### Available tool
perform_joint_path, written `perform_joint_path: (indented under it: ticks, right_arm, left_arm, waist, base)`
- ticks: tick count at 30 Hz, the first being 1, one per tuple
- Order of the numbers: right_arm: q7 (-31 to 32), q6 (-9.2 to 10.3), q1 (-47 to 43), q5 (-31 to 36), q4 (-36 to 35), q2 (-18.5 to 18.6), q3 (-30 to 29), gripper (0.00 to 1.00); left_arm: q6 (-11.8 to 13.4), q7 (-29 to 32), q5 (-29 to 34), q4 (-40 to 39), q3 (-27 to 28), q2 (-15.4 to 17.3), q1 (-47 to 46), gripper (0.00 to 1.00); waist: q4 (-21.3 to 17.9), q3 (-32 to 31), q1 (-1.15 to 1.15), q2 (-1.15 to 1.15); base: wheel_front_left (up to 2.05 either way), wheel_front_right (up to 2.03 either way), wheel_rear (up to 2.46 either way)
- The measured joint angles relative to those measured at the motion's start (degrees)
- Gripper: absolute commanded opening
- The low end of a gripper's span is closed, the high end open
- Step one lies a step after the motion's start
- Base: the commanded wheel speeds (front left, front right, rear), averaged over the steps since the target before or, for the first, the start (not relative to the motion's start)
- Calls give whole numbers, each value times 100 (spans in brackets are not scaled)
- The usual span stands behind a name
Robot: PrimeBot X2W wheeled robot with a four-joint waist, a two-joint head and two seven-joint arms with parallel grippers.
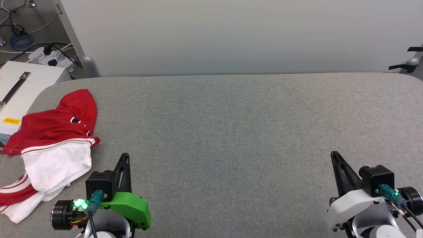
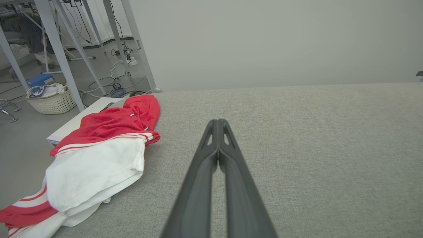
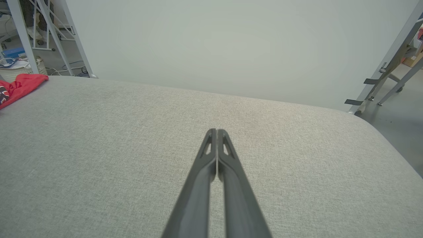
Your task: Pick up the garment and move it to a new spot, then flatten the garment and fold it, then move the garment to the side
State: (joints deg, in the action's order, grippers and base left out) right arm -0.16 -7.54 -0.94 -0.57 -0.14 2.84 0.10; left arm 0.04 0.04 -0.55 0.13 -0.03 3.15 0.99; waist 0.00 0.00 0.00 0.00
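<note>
Where grey tabletop (image 1: 231, 132) rounds off left, garment (image 1: 56, 132) crumpled; pale wall (image 1: 231, 33) behind.

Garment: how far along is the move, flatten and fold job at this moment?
Done: nothing visible. The garment lies crumpled at the left edge of the grey table, seemingly hanging partly over it. In hand: nothing. The left gripper and right gripper are both shut, empty and apart from the cloth. Left: picking it up, moving it, flattening, folding and setting it aside.

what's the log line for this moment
garment: crumpled on table | left gripper: shut, empty | right gripper: shut, empty | pickup not begun
</note>
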Motion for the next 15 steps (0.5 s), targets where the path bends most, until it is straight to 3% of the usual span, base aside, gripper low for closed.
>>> perform_joint_path:
  ticks: [1, 15]
  right_arm:
    - [0, 0, 0, 0, 0, 0, 0, 100]
    - [-63, 0, -3, -73, -14, -3, -37, 100]
  left_arm:
    - [0, 0, -1, 0, 0, 0, 0, 100]
    - [52, -60, -30, -10, -27, 1, 7, 100]
  waist:
    - [0, 0, 0, 0]
    - [1, 12, 0, 0]
  base:
    - [0, 0, 0]
    - [0, 0, 0]
